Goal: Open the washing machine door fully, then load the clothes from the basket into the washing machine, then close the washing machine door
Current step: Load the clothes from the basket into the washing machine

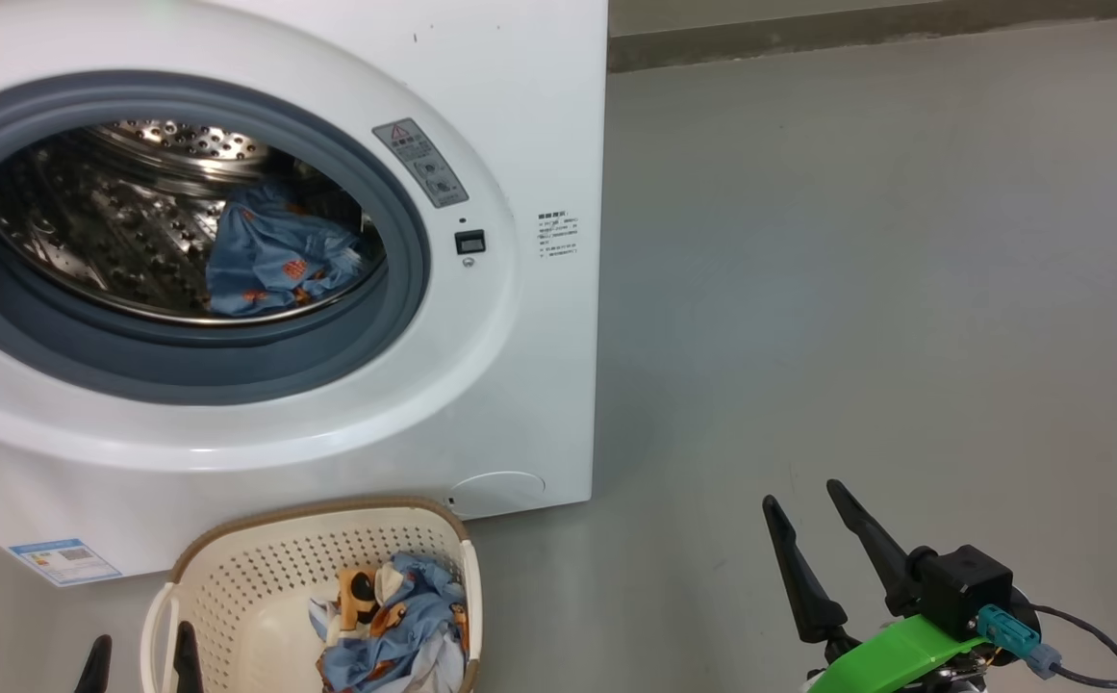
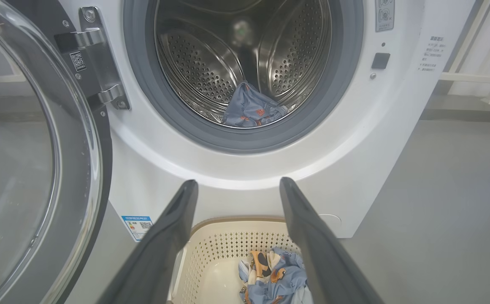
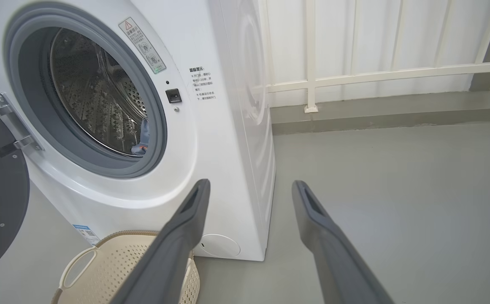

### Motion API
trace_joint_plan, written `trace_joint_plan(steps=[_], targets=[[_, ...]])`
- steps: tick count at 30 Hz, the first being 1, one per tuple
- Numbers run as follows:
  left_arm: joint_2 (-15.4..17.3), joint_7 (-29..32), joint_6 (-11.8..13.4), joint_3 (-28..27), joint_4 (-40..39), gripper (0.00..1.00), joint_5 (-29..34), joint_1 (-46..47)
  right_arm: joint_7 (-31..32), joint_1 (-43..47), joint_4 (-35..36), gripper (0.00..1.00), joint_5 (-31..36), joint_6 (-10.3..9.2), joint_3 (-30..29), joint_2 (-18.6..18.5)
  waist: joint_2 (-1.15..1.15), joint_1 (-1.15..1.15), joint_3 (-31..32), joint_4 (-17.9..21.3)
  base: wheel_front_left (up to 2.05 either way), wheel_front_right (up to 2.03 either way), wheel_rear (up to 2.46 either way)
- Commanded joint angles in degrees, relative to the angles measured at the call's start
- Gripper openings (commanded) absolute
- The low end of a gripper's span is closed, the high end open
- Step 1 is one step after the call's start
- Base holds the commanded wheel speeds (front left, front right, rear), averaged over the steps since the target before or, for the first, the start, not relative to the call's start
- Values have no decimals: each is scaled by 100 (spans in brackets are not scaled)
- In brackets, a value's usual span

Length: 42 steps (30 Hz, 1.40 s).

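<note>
The clothes (image 2: 270, 280) lie in the basket (image 2: 215, 249) below the left fingers (image 2: 164, 245), spread and empty; the right fingers (image 3: 323, 236) gape well aside.

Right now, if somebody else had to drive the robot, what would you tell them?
The left gripper is open and empty, by the basket, fingers aimed at the washing machine.
The right gripper is open and empty, over the floor to the machine's right.
The washing machine door is swung wide open on the left.
One blue piece lies in the drum; a bundle sits in the basket in front of the machine.
Done: door open, one piece loaded.
Left: load the bundle, then close the door.
</note>
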<state>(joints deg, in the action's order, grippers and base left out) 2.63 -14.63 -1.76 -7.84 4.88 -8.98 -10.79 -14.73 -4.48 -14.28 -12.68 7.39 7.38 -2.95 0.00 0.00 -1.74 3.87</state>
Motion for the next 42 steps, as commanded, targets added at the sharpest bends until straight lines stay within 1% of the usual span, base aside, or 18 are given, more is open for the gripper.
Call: trace_joint_plan(steps=[1, 8, 14, 21, 29, 33, 34, 40, 42], targets=[[25, -37, -10, -203, -114, 100, -53, 114, -27, -32, 140, 100, 34, 10, 151, 7, 0, 0, -16, 6, 0, 0, 0], [25, -37, -83, -266, -100, 100, -52, 198, -27, -41, 203, 100, 18, 10, 123, 7, 0, 0, -216, -3, 0, 0, 0], [25, -37, -176, -290, -29, 100, -85, 370, -27, -91, 242, 100, -4, 10, 115, 7, 0, 0, -602, -81, 0, 0, 0], [25, -37, -310, -286, 117, 100, -113, 723, -27, -229, 321, 100, 25, 10, 115, 7, 0, 0, -1220, -180, 0, 0, 0], [88, -37, -494, -353, 303, 100, -110, 1426, -27, -488, 452, 100, 33, 10, 152, 7, 0, 0, -2152, -209, 0, 0, 0], [216, -37, -543, -393, 493, 100, -205, 1907, -27, -653, 541, 100, 23, 10, 190, 7, 0, 0, -2621, -168, 0, 0, 0], [216, -37, -543, -393, 493, 100, -205, 1907, -27, -653, 541, 100, 23, 10, 190, 7, 0, 0, -2621, -168, 0, 0, 0], [567, -37, -568, -314, 1047, 100, -288, 2623, -27, -893, 651, 100, -50, 10, 287, 7, 0, 0, -3255, 20, 0, 0, 0], [713, -37, -569, -158, 1281, 100, -333, 2817, -27, -953, 681, 100, -88, 10, 323, 7, 0, 0, -3444, 106, 0, 0, 0]])
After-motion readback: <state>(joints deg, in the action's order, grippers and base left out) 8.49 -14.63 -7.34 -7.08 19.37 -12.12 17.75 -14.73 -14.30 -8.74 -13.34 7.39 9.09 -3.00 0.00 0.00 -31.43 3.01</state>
